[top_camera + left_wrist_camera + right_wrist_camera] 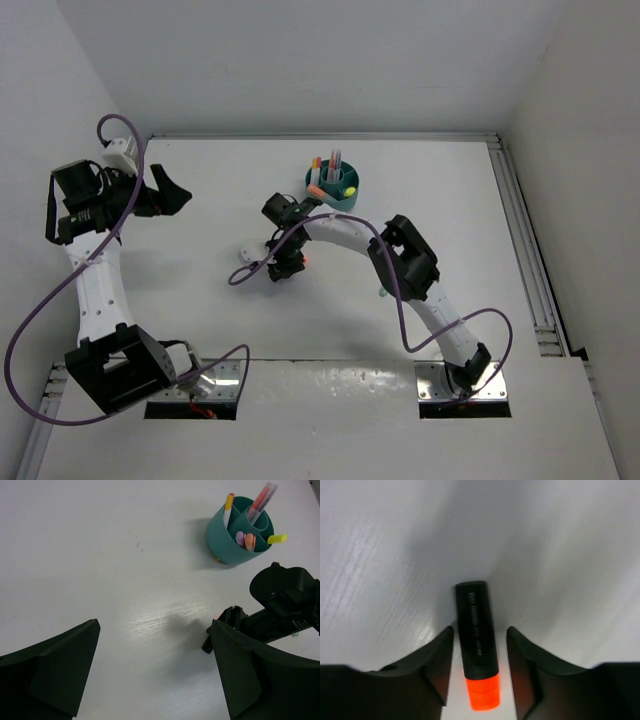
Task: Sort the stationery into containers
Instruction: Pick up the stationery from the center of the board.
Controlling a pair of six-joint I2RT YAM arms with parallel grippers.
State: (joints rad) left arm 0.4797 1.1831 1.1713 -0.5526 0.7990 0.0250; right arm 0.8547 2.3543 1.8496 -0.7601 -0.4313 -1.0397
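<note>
A stubby black-orange marker lies flat on the white table, orange cap toward the camera. My right gripper is open and low over it, with one jaw on each side of the barrel; it also shows in the top view. The teal organiser cup stands just behind it and holds several pens and markers, also in the left wrist view. My left gripper is open and empty at the far left, raised above the table.
The right arm's wrist sits between the left gripper's view and the cup. The small white piece left of the right gripper is its wrist camera. Metal rails run along the table's right edge. White walls enclose the back and sides.
</note>
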